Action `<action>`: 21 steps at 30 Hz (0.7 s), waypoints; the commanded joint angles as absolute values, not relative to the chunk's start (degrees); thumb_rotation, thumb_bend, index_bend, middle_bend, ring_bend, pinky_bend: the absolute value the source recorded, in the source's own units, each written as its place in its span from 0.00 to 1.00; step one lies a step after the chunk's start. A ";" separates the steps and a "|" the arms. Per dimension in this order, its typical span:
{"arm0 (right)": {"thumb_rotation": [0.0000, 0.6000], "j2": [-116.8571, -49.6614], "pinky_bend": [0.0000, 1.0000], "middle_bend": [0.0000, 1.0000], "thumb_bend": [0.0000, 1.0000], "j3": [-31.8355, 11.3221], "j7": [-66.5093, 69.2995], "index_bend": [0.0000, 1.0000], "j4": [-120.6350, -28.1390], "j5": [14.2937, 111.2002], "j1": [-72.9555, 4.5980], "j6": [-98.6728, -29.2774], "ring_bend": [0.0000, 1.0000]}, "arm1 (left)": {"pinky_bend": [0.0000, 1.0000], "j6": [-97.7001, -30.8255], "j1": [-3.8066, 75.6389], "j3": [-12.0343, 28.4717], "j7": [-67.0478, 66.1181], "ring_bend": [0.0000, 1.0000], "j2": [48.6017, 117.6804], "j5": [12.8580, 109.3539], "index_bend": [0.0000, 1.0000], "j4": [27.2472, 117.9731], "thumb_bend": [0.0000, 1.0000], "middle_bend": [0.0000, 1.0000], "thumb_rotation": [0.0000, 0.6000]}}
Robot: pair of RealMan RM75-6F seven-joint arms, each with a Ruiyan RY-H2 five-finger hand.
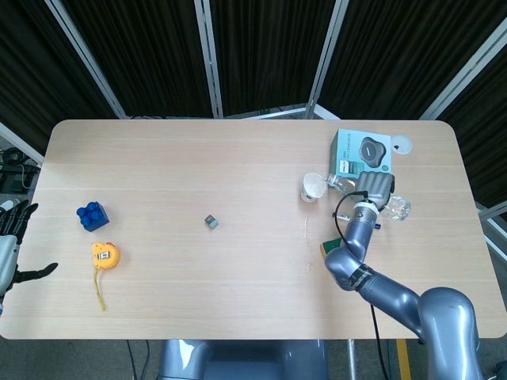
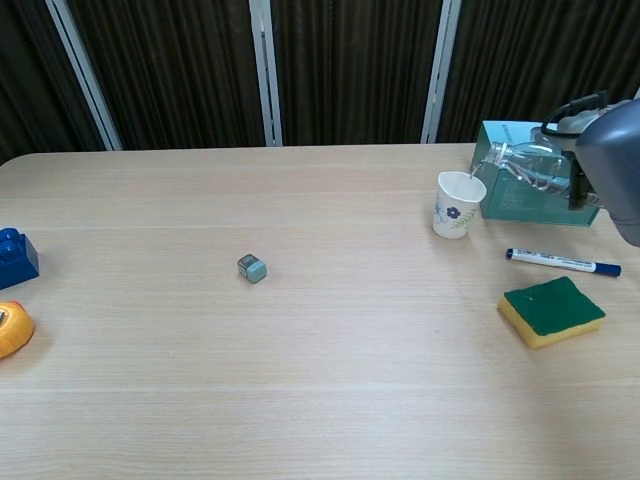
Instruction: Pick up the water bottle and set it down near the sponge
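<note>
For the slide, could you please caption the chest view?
Right hand holds a tilted water bottle above the table, behind the marker and sponge.
</note>
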State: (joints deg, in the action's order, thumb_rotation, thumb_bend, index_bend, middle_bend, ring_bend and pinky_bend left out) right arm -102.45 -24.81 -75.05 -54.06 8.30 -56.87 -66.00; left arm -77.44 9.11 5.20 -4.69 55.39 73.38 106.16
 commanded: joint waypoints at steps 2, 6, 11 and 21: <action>1.00 -102.11 0.47 0.63 0.74 -25.19 -74.92 0.59 -54.79 8.66 -56.56 -66.14 0.61 | 0.00 -77.47 9.10 5.18 -4.63 0.00 55.34 73.46 0.00 106.22 0.00 0.00 1.00; 1.00 -101.36 0.47 0.63 0.74 -26.13 -73.33 0.59 -56.40 9.07 -55.96 -65.51 0.61 | 0.00 -77.58 9.00 5.11 -4.42 0.00 55.20 73.66 0.00 106.38 0.00 0.00 1.00; 1.00 -99.66 0.47 0.63 0.74 -27.43 -68.64 0.59 -59.71 10.55 -54.42 -63.99 0.61 | 0.00 -77.71 8.91 5.00 -4.32 0.00 55.10 73.91 0.00 106.54 0.00 0.00 1.00; 1.00 -90.00 0.47 0.63 0.74 -29.61 -53.17 0.59 -71.74 13.55 -46.09 -55.53 0.62 | 0.00 -78.09 8.59 4.77 -3.24 0.00 54.50 74.90 0.00 106.95 0.00 0.00 1.00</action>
